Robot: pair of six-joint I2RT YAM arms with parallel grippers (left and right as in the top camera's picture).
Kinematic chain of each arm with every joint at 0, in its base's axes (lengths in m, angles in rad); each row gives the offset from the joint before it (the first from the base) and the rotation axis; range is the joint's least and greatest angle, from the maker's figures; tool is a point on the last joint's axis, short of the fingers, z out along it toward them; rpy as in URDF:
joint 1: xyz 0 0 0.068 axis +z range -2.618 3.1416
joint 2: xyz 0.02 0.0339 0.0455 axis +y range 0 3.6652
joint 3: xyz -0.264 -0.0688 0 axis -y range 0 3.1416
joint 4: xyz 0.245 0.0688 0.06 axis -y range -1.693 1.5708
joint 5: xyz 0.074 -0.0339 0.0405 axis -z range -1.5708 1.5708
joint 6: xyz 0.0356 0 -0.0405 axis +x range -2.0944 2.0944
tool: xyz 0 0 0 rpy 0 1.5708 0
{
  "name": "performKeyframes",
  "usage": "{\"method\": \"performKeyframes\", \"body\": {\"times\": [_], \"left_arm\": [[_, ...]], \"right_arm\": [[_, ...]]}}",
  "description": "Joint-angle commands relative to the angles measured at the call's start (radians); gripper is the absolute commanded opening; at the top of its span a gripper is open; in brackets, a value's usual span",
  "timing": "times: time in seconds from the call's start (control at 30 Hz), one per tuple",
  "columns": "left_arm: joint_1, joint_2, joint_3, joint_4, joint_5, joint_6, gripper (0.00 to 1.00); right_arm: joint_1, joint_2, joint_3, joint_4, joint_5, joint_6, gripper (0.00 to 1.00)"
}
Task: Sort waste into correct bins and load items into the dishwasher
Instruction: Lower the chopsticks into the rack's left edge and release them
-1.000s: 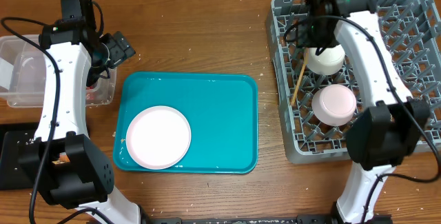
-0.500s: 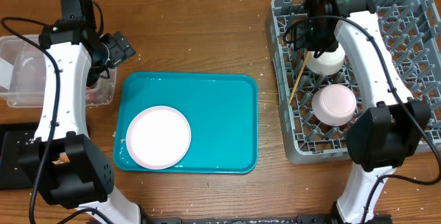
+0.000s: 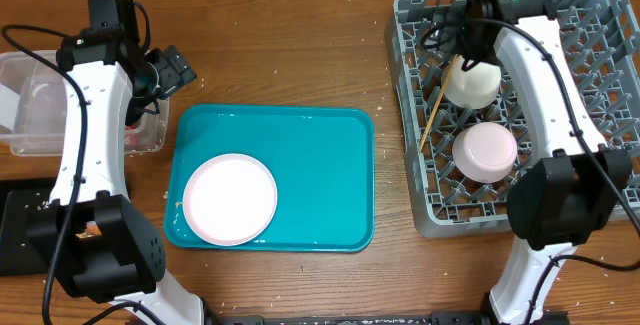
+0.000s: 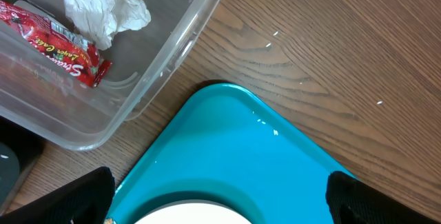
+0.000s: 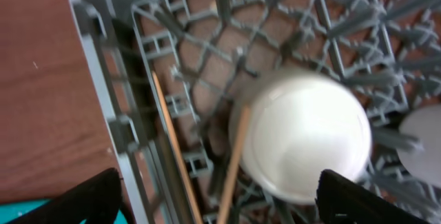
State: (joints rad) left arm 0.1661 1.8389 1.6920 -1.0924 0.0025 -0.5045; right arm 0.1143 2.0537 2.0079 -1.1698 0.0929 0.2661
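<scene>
Red snack wrapper (image 4: 52,41) — white script lettering, partly legible.

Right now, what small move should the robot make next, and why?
Probably move the right gripper to the chopsticks and close on them: its jaws are open and empty, the chopsticks lie in the rack beside a bowl, and the plate sits on the teal tray.

You see the far white bowl (image 3: 471,82) and the near pale pink bowl (image 3: 485,152) sitting in the grey dish rack (image 3: 410,115) on the right, with the wooden chopsticks (image 5: 172,151) lying just left of the far one. The round white plate (image 3: 229,199) lies flat left of centre. The red wrapper (image 4: 52,41) and the white paper wad (image 4: 103,7) rest in the clear tub (image 4: 172,58) at the far left.
</scene>
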Motion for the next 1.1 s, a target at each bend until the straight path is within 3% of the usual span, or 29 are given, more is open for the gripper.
{"method": "performKeyframes", "body": {"times": [0.0,0.13,0.53,0.77,1.07], "left_arm": [[0.003,0.002,0.018,0.0,-0.013,0.004,1.0],[0.003,0.002,0.018,0.0,-0.013,0.004,1.0],[0.003,0.002,0.018,0.0,-0.013,0.004,1.0],[0.003,0.002,0.018,0.0,-0.013,0.004,1.0],[0.003,0.002,0.018,0.0,-0.013,0.004,1.0]], "right_arm": [[0.0,0.068,0.007,0.061,-0.008,0.027,0.84],[-0.003,0.105,0.007,0.104,0.015,0.027,0.71],[-0.011,0.165,0.007,0.132,0.018,0.027,0.68],[-0.011,0.186,0.007,0.132,0.019,0.027,0.58],[-0.011,0.185,0.009,0.126,0.019,0.027,0.24]]}}
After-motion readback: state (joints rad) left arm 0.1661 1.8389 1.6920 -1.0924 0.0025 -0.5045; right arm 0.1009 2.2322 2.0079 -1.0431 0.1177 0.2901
